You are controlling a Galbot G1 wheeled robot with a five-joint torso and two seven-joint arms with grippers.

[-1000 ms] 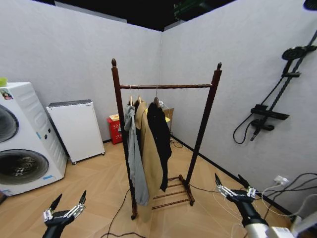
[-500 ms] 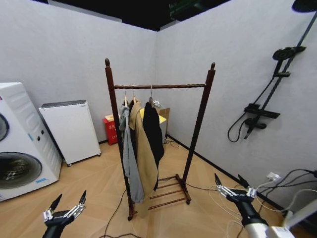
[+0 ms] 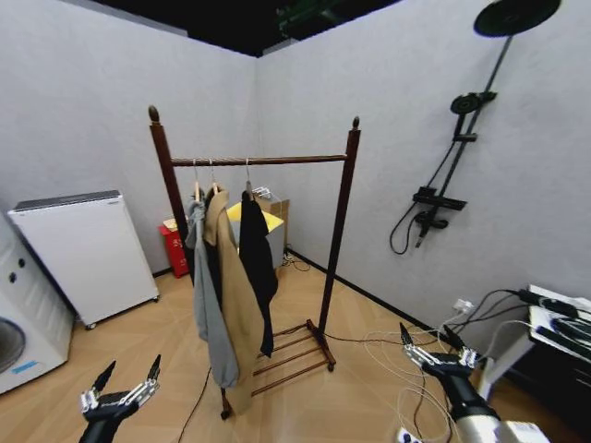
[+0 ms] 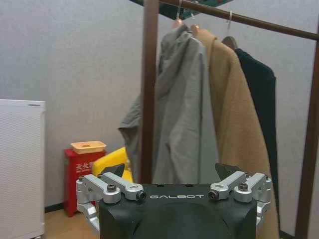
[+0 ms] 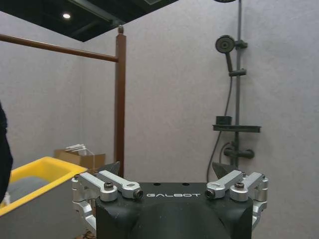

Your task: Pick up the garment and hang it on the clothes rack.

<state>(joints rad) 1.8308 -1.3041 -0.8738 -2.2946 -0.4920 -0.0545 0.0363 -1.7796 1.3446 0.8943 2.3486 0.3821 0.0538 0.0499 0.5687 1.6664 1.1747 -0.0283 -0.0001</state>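
The black garment (image 3: 257, 263) hangs from a hanger on the top bar of the dark wooden clothes rack (image 3: 261, 161), as the rightmost of three pieces. The left wrist view shows it as a dark coat (image 4: 259, 99) partly behind the tan coat. In the right wrist view a sliver of the garment (image 5: 2, 149) lies at the frame edge, near the other post (image 5: 119, 99). My left gripper (image 3: 129, 369) and right gripper (image 3: 427, 334) hover low in front of me, both open and empty, well short of the rack.
A grey hooded jacket (image 3: 208, 295) and a tan coat (image 3: 235, 286) hang beside the garment. A white cabinet (image 3: 83, 254) and a washing machine (image 3: 23, 323) stand at the left. Cables (image 3: 388, 346) trail on the floor and a shower fixture (image 3: 443, 175) is on the right wall.
The whole picture has shifted left, so the camera has turned right. Both grippers keep the same open pose, and the clothes on the rack hang as before.
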